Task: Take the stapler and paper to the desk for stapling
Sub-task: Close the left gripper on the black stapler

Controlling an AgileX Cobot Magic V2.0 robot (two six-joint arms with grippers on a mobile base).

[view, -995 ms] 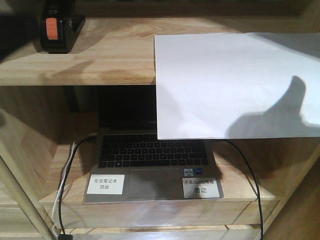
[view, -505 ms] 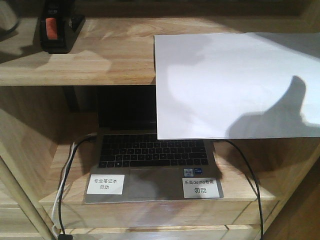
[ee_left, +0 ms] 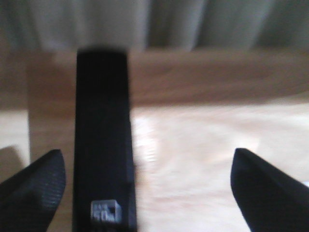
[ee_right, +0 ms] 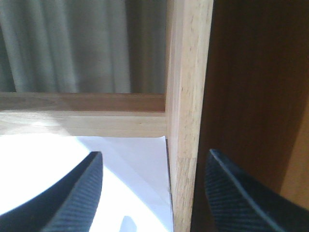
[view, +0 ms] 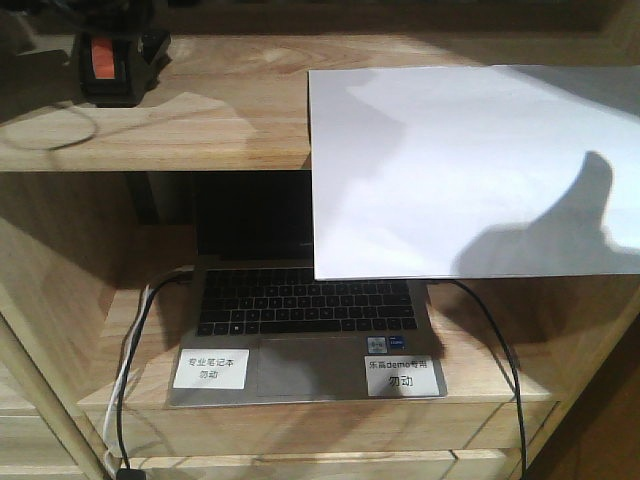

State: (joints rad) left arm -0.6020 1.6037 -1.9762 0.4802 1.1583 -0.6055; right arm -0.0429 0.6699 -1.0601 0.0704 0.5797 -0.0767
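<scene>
Right now, on the front camera, I have the stapler (view: 110, 58) up at about 10 o'clock, sitting on the upper shelf (view: 220, 115) with its orange patch facing me. The paper (view: 470, 170) lies on the same board over at 2 o'clock, well apart from the stapler. Its near edge hangs over the front of the shelf and hides the right part of the laptop (view: 300, 300) screen below. Two white labels (view: 210, 368) are stuck on the laptop's palm rest, and a dark cable (view: 503, 350) runs down at 4 o'clock. Through the left wrist camera, blurred, the left gripper (ee_left: 146, 151) is spread wide. The stapler (ee_left: 104, 140) stands inside that gap as a long black bar running from 12 to 6 o'clock. It sits far over toward the 9 o'clock finger (ee_left: 31, 188), just beside it. I cannot tell whether they touch, and the 3 o'clock finger is well clear. A pale curtain (ee_left: 145, 21) fills the background. Through the right wrist camera the right gripper (ee_right: 154, 152) is also spread and holds nothing. The paper (ee_right: 130, 159) lies flat under the 9 o'clock finger (ee_right: 72, 198) and the gap, with its corner against the shelf's upright post (ee_right: 190, 72). That post stands between the two fingers.
</scene>
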